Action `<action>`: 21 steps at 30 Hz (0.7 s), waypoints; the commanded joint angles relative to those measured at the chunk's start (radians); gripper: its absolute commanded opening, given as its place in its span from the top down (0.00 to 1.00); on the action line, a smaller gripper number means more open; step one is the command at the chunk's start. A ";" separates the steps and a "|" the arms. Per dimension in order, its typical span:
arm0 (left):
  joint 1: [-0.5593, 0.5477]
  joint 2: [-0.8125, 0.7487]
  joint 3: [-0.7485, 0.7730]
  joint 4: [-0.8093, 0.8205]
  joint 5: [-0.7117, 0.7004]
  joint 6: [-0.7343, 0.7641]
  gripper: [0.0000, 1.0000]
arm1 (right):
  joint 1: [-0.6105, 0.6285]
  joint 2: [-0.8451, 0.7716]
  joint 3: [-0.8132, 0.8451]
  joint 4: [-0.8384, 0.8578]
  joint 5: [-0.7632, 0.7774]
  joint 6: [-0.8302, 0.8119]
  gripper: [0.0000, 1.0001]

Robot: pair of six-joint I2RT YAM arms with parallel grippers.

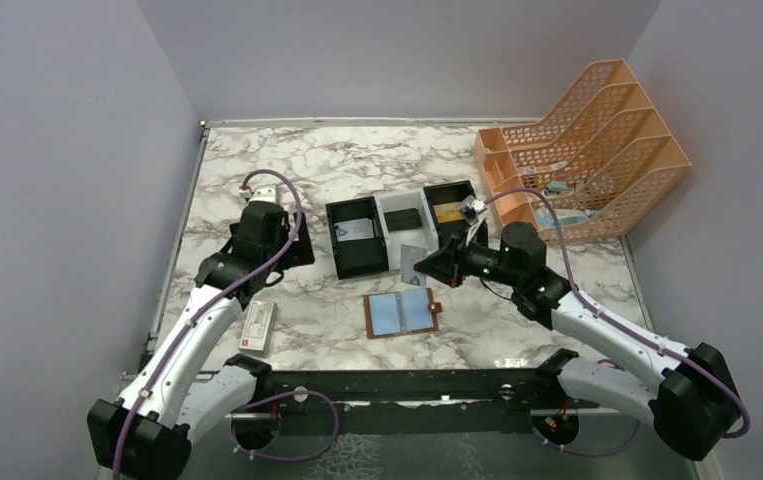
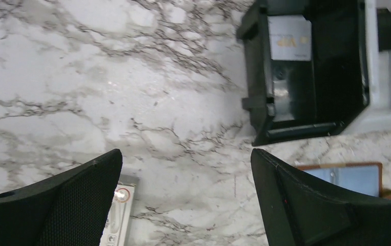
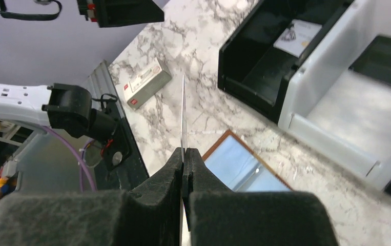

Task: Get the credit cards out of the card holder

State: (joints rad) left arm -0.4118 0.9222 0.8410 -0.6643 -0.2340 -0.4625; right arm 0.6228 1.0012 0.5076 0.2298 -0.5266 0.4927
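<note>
- Pinching a card [image 3: 183, 110] edge-on with the right fingers [image 3: 203, 177], shut tight on its lower edge, at the centre of the right wrist view.
- Holding it off the tabletop [image 1: 357, 160], between tray [image 1: 393, 206] and card holder [image 1: 401, 312] in the top view.
- Leaving the card holder open and flat at lower centre, blue pockets up.
- Spreading the left fingers [image 2: 306, 205] wide over bare marble left of the tray, gripping nothing.
- Showing a second card [image 2: 289, 38] in the tray's left black compartment, and a white box [image 1: 258, 326] at lower left.
</note>
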 commanded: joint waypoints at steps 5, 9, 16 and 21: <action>0.191 -0.049 -0.056 0.074 0.081 0.044 0.01 | 0.005 0.133 0.182 -0.087 -0.006 -0.141 0.99; 0.194 -0.086 -0.067 0.065 -0.003 0.038 0.01 | 0.022 0.220 0.247 -0.074 -0.003 -0.180 0.99; 0.194 -0.167 -0.095 0.063 -0.024 -0.002 0.01 | 0.165 0.421 0.459 -0.200 0.268 -0.331 0.99; 0.195 -0.175 -0.093 0.063 -0.029 0.000 0.01 | 0.219 0.569 0.608 -0.257 0.460 -0.443 0.99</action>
State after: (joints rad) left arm -0.2226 0.7589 0.7544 -0.6144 -0.2356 -0.4545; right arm 0.8146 1.4853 1.0195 0.0387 -0.2798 0.1768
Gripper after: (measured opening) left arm 0.992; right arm 0.015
